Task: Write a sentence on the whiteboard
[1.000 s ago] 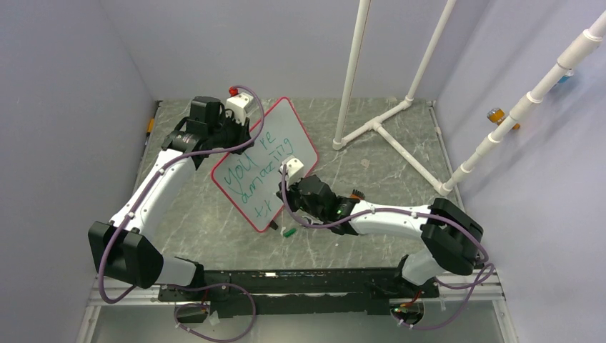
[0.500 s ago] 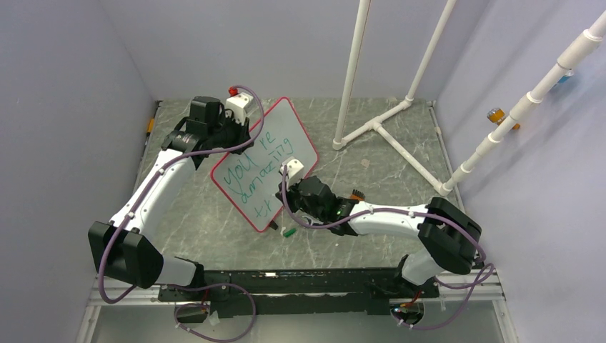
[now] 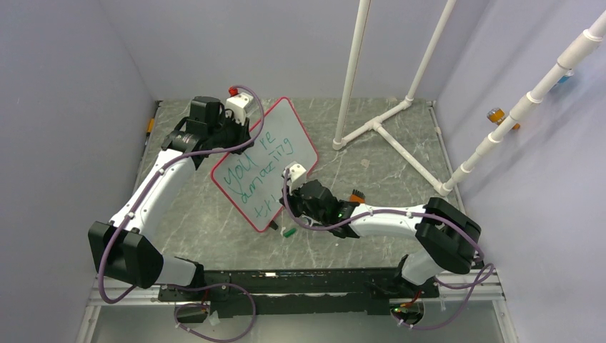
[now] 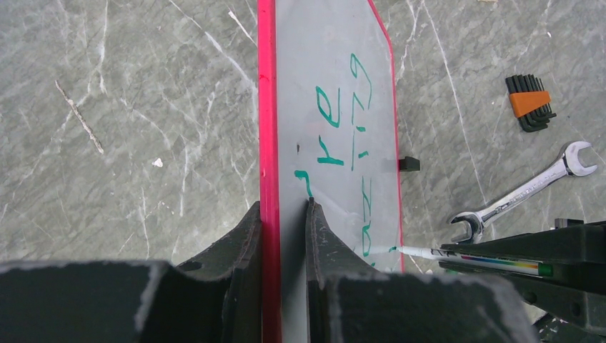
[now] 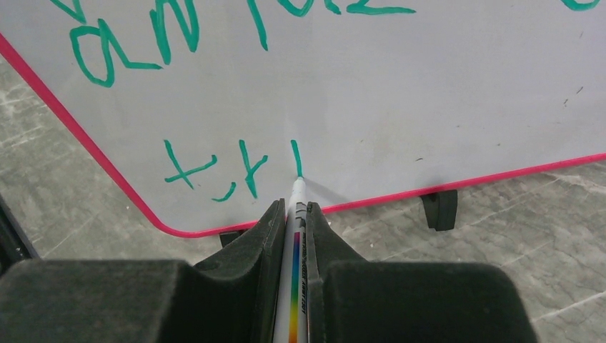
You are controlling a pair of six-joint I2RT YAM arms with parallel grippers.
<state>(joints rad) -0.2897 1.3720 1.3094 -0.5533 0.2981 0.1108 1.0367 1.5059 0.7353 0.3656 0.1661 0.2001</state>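
The whiteboard [image 3: 275, 143], white with a red frame, stands tilted on its black clips, and my left gripper [image 3: 239, 132] is shut on its upper left edge. In the left wrist view the fingers [image 4: 246, 236] pinch the red frame [image 4: 267, 107]. The sentence [image 3: 256, 171] is green lettering in three lines. My right gripper [image 5: 291, 206] is shut on a white marker [image 5: 295, 257] with a rainbow stripe. The marker's tip touches the board at the foot of a short green stroke [image 5: 296, 157], right of the bottom line's letters [image 5: 214, 171].
A silver wrench [image 4: 522, 193] and a black hex key set with an orange holder [image 4: 530, 103] lie on the table right of the board. A green cap [image 3: 288, 232] lies near the board's lower corner. A white pipe frame [image 3: 379, 125] stands at the back right.
My right gripper has shifted slightly toward the near edge with the marker, drawing a short new stroke on the bottom line. The left arm and the board have not moved.
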